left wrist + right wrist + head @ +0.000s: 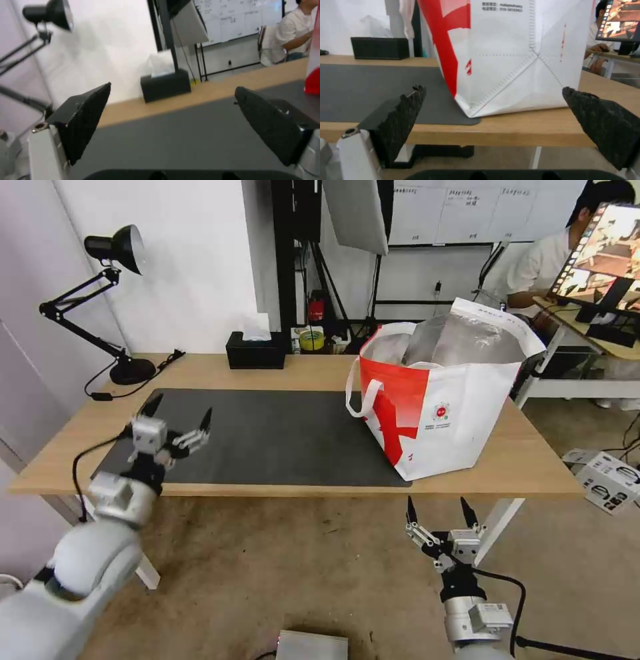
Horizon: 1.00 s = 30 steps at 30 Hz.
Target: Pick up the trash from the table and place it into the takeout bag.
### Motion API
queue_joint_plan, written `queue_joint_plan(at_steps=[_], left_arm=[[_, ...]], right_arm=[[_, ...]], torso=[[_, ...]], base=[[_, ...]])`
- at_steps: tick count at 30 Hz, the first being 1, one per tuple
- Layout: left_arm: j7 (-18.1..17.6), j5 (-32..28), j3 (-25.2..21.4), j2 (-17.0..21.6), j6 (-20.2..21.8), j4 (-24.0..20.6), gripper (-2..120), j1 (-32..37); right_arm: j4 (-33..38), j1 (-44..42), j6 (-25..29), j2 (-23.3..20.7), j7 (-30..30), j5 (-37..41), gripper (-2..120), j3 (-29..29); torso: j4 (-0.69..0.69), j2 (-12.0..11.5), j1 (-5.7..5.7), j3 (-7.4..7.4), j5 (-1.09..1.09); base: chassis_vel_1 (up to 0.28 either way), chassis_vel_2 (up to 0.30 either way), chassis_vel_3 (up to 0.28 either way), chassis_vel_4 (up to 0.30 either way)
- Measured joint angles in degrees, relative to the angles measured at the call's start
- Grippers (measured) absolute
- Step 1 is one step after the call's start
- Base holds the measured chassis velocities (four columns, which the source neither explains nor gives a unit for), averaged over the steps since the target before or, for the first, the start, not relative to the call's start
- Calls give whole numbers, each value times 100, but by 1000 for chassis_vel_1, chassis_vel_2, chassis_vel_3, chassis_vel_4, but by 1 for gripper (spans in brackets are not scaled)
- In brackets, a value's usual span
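Now, left gripper (179, 423) is hovering over the mat (267, 437) at 9 o'clock, fingers wide, holding nothing. Right gripper (437, 508), also wide, is waiting at the table (320, 370) edge. Bag (460, 407) is standing at 2 o'clock. I'd keep the bag mouth clear.

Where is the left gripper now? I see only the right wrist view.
Observer: The left gripper hovers open over the near left corner of the dark mat.
Operator: Is the takeout bag open on top?
Observer: Yes, the takeout bag stands upright with its mouth open, and the silver lining shows.
Operator: What stands at the table's far left?
Observer: A black desk lamp, on the table.
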Motion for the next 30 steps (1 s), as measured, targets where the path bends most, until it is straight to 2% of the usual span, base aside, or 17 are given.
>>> queue_joint_plan(at_steps=[2,5,6,8,9,11,12,15,19,22,30], left_arm=[[69,61,-46,-138,-96,36,100,136],[309,238,-163,-636,-386,161,100,486],[309,238,-163,-636,-386,161,100,486],[471,312,-224,-932,-557,251,100,600],[471,312,-224,-932,-557,251,100,600],[667,369,-339,-1265,-751,339,100,728],[667,369,-339,-1265,-751,339,100,728],[850,454,-478,-1579,-971,450,100,873],[959,508,-535,-1729,-1144,561,100,975],[1137,594,-611,-1929,-1447,774,100,1104],[1214,610,-617,-2065,-1563,882,100,1104]], right_arm=[[-1,-11,5,-1,1,-13,100,21],[-7,-40,34,-4,1,-78,100,74],[-7,-40,34,-4,1,-78,100,74],[-17,-50,45,0,1,-120,100,93],[-17,-50,45,0,1,-120,100,93],[-36,-62,79,20,1,-174,100,108],[-36,-62,79,20,1,-174,100,108],[-72,-66,111,47,2,-221,100,115],[-99,-73,121,62,5,-238,100,122],[-152,-78,122,87,9,-257,100,122],[-205,-86,122,119,15,-292,100,114]], torso=[[0,0,0,0,0],[0,0,-1,0,0],[0,0,-1,0,0],[0,0,0,0,-1],[0,0,0,0,-1],[0,0,0,0,0],[0,0,0,0,0],[-1,0,0,0,0],[0,0,0,0,0],[0,0,0,0,-1],[0,0,1,0,0]], base=[[0,0,0,0],[0,0,0,0],[0,0,0,0],[0,0,0,0],[0,0,0,0],[0,0,0,0],[0,0,0,0],[0,0,0,0],[0,0,0,0],[0,0,0,0],[0,0,0,0]])
